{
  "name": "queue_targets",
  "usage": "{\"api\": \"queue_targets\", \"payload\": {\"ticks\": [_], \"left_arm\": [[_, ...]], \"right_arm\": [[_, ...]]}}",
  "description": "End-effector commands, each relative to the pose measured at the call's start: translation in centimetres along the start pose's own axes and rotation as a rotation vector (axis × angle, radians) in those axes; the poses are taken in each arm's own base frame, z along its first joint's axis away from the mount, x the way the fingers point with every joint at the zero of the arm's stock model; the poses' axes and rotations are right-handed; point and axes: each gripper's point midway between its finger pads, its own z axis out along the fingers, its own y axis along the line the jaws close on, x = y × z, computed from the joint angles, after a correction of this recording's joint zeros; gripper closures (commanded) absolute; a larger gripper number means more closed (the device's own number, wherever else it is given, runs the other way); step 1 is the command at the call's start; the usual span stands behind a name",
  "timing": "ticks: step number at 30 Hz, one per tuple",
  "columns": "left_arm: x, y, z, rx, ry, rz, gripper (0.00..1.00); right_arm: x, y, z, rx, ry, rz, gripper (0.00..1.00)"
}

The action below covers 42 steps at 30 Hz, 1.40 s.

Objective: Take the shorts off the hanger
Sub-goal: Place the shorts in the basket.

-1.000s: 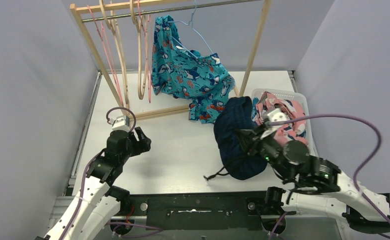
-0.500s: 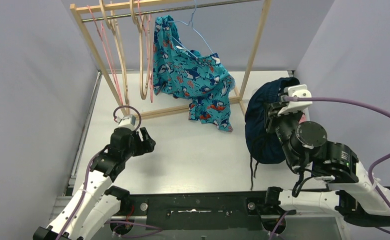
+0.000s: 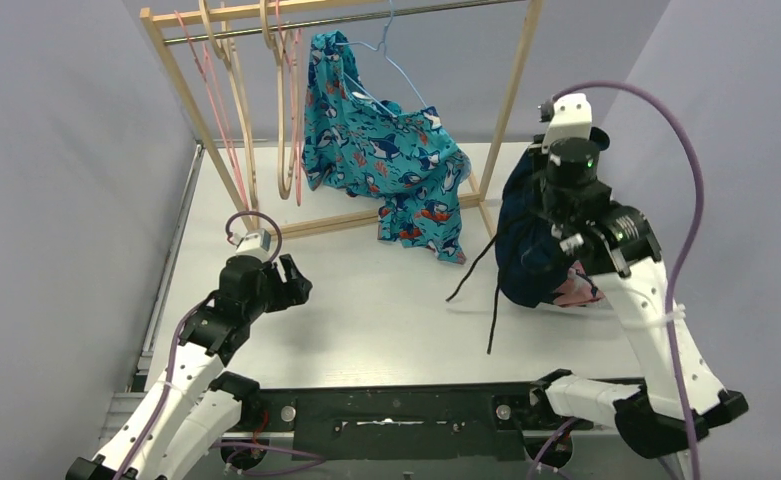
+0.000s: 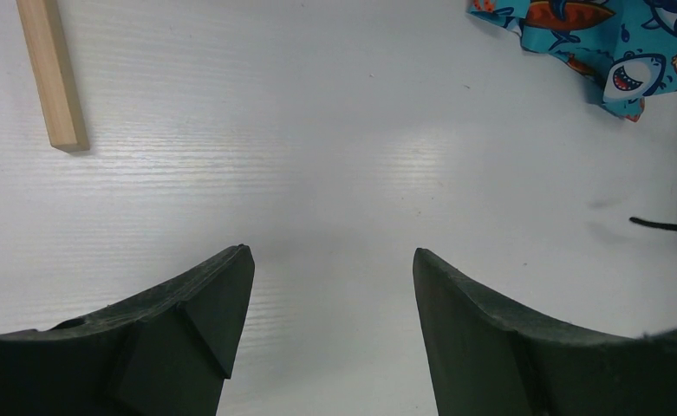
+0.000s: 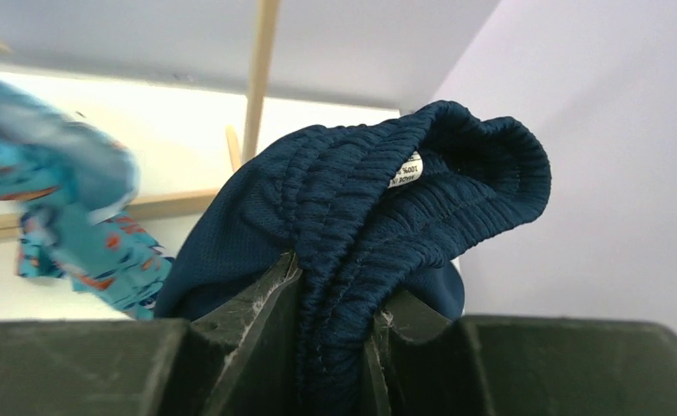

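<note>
While left claw (image 4: 333, 260) gapes empty, right claw (image 5: 335, 290) pinches navy shorts (image 5: 378, 204).

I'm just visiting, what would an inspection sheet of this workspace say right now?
Surface: white table, wooden rack standing on it.
Job's things: teal shark shorts draped on blue hanger; navy shorts held up at right, drawstrings dangling; pink floral fabric beneath.
Clutter: empty hangers on the rail.
Grippers: left fingers apart, holding nothing; right fingers clamped on the navy shorts.
Cables: purple cable looping along each arm.
Surroundings: plain grey walls.
</note>
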Motion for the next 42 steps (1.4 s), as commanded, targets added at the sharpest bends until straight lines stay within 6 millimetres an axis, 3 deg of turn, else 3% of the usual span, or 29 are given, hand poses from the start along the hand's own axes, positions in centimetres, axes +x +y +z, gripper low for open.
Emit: {"api": "queue_targets", "payload": {"ticks": [1,5,9,11,15,17,18,21,24,28,30,34,36,39,42], "left_arm": [[-2.4,-1.6,-0.6,0.060,-0.085,0.021,0.33],[-2.1,-1.6,-0.4,0.057,-0.071,0.020,0.32],[-1.8,-1.6,-0.1,0.055,-0.046,0.023,0.31],[-1.7,-1.7,0.0,0.055,-0.038,0.024,0.31],[-1.6,-1.6,0.0,0.052,-0.033,0.024,0.30],[-1.6,-1.6,0.1,0.051,-0.034,0.023,0.30],[-1.6,-1.6,0.1,0.052,-0.034,0.023,0.30],[-1.5,-1.7,0.2,0.059,-0.030,0.023,0.30],[-1.5,-1.7,0.3,0.060,-0.024,0.024,0.30],[-1.3,-1.7,0.4,0.059,-0.016,0.024,0.30],[-1.4,-1.7,0.3,0.060,-0.017,0.025,0.30],[-1.5,-1.6,0.2,0.058,-0.026,0.024,0.30],[-1.6,-1.6,0.1,0.059,-0.031,0.022,0.30],[-1.7,-1.7,0.1,0.062,-0.036,0.022,0.30],[-1.6,-1.6,0.2,0.059,-0.032,0.023,0.29]], "right_arm": [[-4.7,-1.9,1.2,-0.119,-0.147,0.187,1.00],[-9.7,-5.3,2.5,-0.142,-0.217,0.252,1.00],[-13.9,-9.3,1.4,-0.046,-0.303,0.265,1.00],[-14.7,-10.8,1.2,0.007,-0.330,0.258,1.00],[-12.9,-11.0,2.3,0.035,-0.301,0.248,1.00],[-10.1,-10.8,3.6,0.061,-0.240,0.259,1.00],[-7.8,-10.7,4.5,0.089,-0.188,0.256,1.00],[1.1,-10.1,8.0,0.142,-0.004,0.262,1.00],[10.2,-5.7,11.1,0.015,0.175,0.303,1.00],[19.1,-0.2,13.1,-0.172,0.363,0.383,0.99],[21.6,0.6,13.6,-0.191,0.451,0.406,0.96],[27.0,-0.8,14.3,-0.096,0.604,0.427,0.87],[30.1,-0.6,14.4,-0.070,0.672,0.405,0.76],[35.1,-1.6,13.5,0.065,0.828,0.380,0.68],[35.5,-2.4,12.9,0.148,0.844,0.353,0.60]]}}
